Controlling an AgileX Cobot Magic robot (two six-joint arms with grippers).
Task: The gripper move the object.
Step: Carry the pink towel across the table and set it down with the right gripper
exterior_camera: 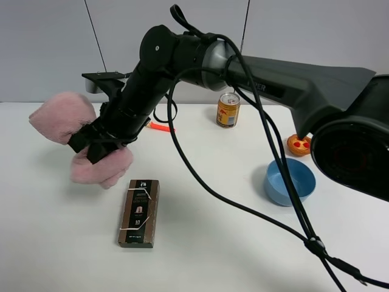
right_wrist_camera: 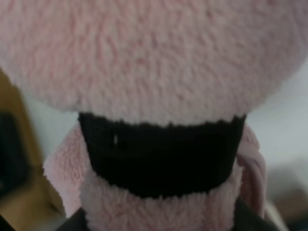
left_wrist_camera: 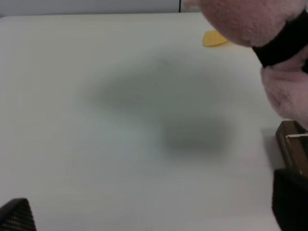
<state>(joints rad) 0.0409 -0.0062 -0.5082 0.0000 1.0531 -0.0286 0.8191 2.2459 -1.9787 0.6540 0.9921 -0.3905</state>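
Observation:
The pink fluffy towel (exterior_camera: 64,115), pinched between my right gripper's black fingers, is at the left of the table, just behind the brown box (exterior_camera: 140,213). My right gripper (exterior_camera: 97,143) reaches across from the right and is shut on the towel at its middle. The right wrist view is filled by the towel (right_wrist_camera: 154,57) and the gripper's black fingers. The towel seems to be held a little above the table, over its shadow. In the left wrist view the towel (left_wrist_camera: 250,19) is at the edge, and my left gripper (left_wrist_camera: 153,209) is open and empty over bare table.
A yellow-orange can (exterior_camera: 228,109) stands at the back. A blue bowl (exterior_camera: 290,181) and a small orange toy (exterior_camera: 298,144) are on the right. A thin orange-red item (exterior_camera: 161,127) lies behind the arm. The right arm's cables (exterior_camera: 243,207) trail over the table.

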